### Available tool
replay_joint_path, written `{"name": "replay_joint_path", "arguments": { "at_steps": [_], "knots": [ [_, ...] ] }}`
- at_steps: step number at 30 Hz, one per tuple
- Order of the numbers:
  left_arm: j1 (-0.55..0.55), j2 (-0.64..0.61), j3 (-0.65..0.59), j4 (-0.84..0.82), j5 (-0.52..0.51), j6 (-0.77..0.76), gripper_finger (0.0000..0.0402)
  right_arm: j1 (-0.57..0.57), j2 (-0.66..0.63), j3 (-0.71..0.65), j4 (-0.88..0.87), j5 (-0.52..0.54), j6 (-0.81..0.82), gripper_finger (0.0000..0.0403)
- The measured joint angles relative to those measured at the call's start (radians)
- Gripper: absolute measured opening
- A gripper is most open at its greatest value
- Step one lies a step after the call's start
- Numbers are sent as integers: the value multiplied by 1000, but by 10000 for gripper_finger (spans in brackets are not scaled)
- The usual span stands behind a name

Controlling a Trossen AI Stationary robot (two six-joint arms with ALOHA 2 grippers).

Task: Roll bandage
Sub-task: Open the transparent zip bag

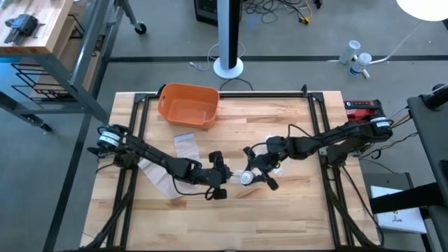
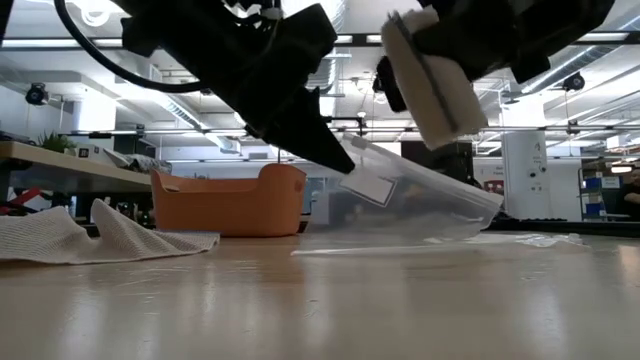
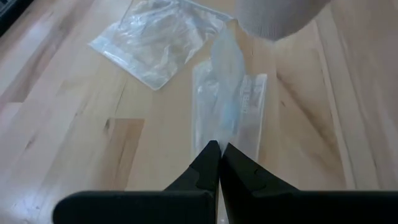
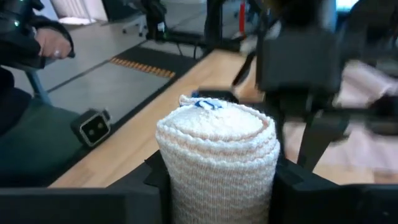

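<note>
The right gripper (image 4: 214, 180) clamps a rolled white bandage (image 4: 216, 155) between its fingers, lifted above the middle of the wooden table (image 1: 280, 210). Just beside it, the left gripper (image 3: 219, 163), fingers pressed together, pinches the end of a clear plastic wrapper (image 3: 227, 106). An orange bin (image 1: 187, 105) sits at the far edge, loose white cloth (image 2: 70, 235) nearby.

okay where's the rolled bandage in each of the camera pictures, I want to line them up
High view: bandage roll at table centre, in the right end effector.
Low view: upper right, roll held above the table.
Left wrist view: top edge, only its rounded end.
Right wrist view: centre foreground, between the fingers.
Shared landmark: the clear plastic wrapper pinched by the left end effector, between both arms.
</note>
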Motion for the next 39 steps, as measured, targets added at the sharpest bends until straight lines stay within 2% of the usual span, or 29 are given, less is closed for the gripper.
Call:
{"name": "replay_joint_path", "arguments": {
  "at_steps": [7,12,16,22,25,30,39],
  "knots": [
    [-3,6,-1,4,2,13,0,-15,13,-30,-4,53,8,131],
    [-13,6,-5,-1,2,29,0,-49,13,-49,42,54,60,140],
    [-19,6,-17,1,-15,30,0,-69,13,-96,183,53,145,138],
    [-24,6,-24,1,-48,6,0,-67,33,-196,426,55,357,132],
    [-25,6,-26,7,-49,6,0,-55,43,-236,520,119,413,137],
    [-27,6,-26,29,-50,10,0,-55,107,-270,646,213,486,133],
    [-31,6,-28,57,-50,-18,0,-55,283,-293,915,276,600,137]
  ]
}}
